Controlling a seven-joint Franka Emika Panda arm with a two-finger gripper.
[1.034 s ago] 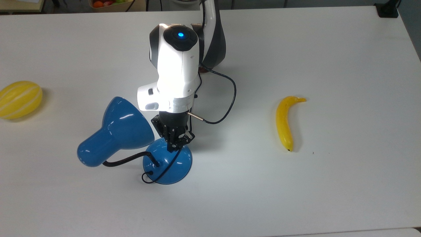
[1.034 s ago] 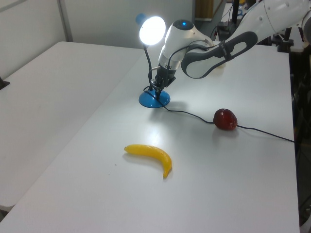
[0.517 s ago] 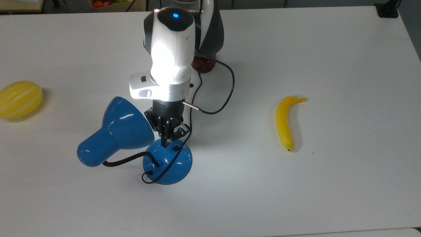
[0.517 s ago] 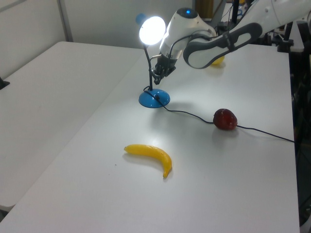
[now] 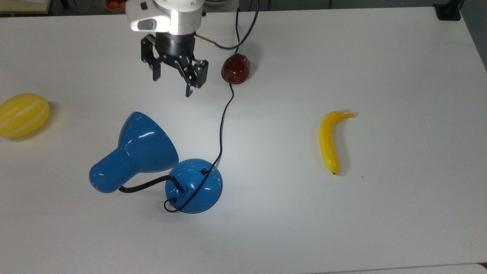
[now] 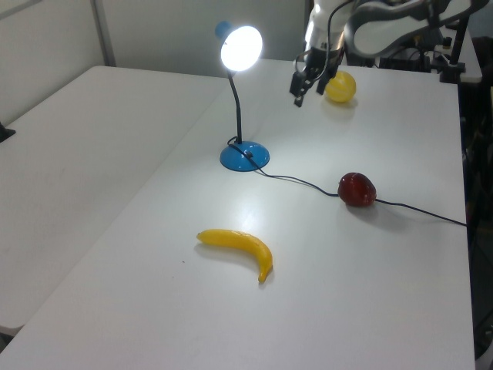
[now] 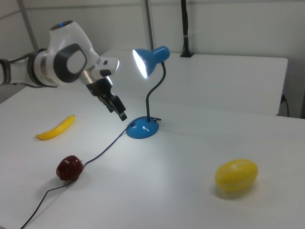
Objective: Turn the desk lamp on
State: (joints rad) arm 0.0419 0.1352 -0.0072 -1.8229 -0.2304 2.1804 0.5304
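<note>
The desk lamp stands lit on the white table, its blue cone shade (image 5: 133, 150) glowing bright (image 6: 241, 48) and casting light onto the tabletop. A black bendy neck (image 7: 153, 95) joins the shade to the round blue base (image 5: 194, 187), which carries a small black switch (image 5: 204, 171). The thin black cord (image 5: 223, 121) runs from the base away past a red apple. My gripper (image 5: 173, 82) hangs open in the air, well clear of the base, toward the top view's upper edge. It also appears raised beside the shade (image 6: 308, 92) and left of the neck (image 7: 119, 109), holding nothing.
A red apple (image 5: 236, 68) lies by the cord near the gripper. A banana (image 5: 329, 140) rests at the top view's right, and a yellow melon (image 5: 23, 114) at the top view's left edge. A second table (image 6: 85, 146) adjoins on the left view's left.
My gripper lifted off the lamp base's switch, rose and drew back toward the top view's upper edge, and its fingers spread apart. The lamp stays lit and has not moved.
</note>
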